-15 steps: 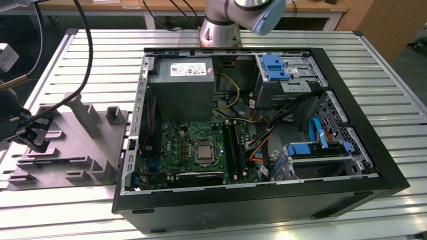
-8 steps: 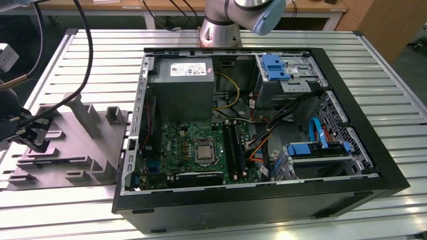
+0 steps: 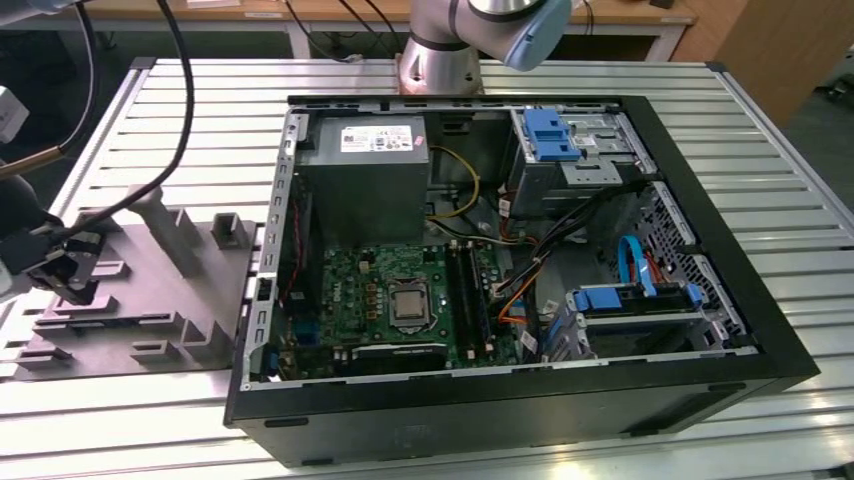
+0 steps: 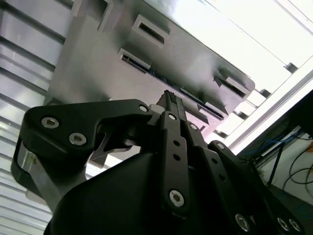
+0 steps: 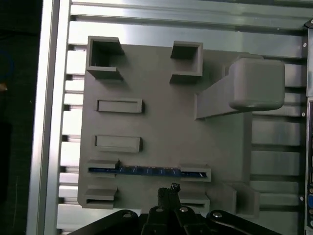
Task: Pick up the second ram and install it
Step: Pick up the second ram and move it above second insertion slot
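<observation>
- Grey fixture [image 5: 161, 127] on slatted metal worktop [image 3: 534, 90], exterior view's left of computer case [image 3: 534, 420].
- second ram [image 5: 149, 171] stands edgewise in it.
- gripper [image 5: 168, 188] nearby, fingers seemingly together.

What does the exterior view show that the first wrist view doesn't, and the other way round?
Exterior view: the inside of the open computer case, with its motherboard, and the arm's base. First wrist view: the second ram, a blue strip seated in the grey fixture. Both: that fixture on the slatted table, with the gripper near its edge.
</observation>
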Action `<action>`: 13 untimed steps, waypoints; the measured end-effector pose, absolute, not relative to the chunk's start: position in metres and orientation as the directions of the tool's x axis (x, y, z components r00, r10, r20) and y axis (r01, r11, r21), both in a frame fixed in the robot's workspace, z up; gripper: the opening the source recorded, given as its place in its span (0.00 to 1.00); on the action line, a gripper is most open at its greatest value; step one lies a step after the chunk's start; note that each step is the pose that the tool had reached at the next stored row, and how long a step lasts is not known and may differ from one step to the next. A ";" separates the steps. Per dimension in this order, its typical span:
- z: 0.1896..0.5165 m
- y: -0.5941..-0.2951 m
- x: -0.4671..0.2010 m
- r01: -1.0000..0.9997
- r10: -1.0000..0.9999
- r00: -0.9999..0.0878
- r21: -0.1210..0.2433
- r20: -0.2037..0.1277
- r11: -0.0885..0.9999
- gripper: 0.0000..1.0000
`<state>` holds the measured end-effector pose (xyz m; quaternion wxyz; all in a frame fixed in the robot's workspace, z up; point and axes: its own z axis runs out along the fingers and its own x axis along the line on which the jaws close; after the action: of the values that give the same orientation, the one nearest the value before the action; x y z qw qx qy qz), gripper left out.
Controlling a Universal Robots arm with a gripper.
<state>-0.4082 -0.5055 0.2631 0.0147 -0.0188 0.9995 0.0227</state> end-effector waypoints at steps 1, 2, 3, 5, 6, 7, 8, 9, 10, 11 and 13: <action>0.263 -0.505 -0.408 -0.056 -0.055 -0.998 0.045 -0.030 0.997 0.10; 0.263 -0.505 -0.408 -0.074 -0.073 -0.997 0.045 -0.030 0.996 0.10; 0.263 -0.505 -0.408 -0.093 -0.092 -0.995 0.045 -0.030 0.995 0.10; 0.263 -0.505 -0.408 -0.129 -0.128 -0.991 0.045 -0.030 0.991 0.10; 0.263 -0.505 -0.408 -0.147 -0.145 -0.989 0.045 -0.030 0.988 0.10; 0.263 -0.505 -0.408 -0.165 -0.164 -0.986 0.045 -0.030 0.985 0.10; 0.263 -0.505 -0.408 -0.182 -0.181 -0.983 0.045 -0.030 0.982 0.10; 0.262 -0.505 -0.408 -0.200 -0.198 -0.980 0.045 -0.030 0.979 0.10; 0.262 -0.505 -0.408 -0.217 -0.216 -0.976 0.045 -0.030 0.975 0.10; 0.262 -0.505 -0.408 -0.236 -0.235 -0.971 0.045 -0.030 0.971 0.10; 0.262 -0.505 -0.408 -0.271 -0.270 -0.962 0.045 -0.030 0.961 0.10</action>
<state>-0.4082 -0.5055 0.2622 0.0120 -0.1366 0.9903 0.0242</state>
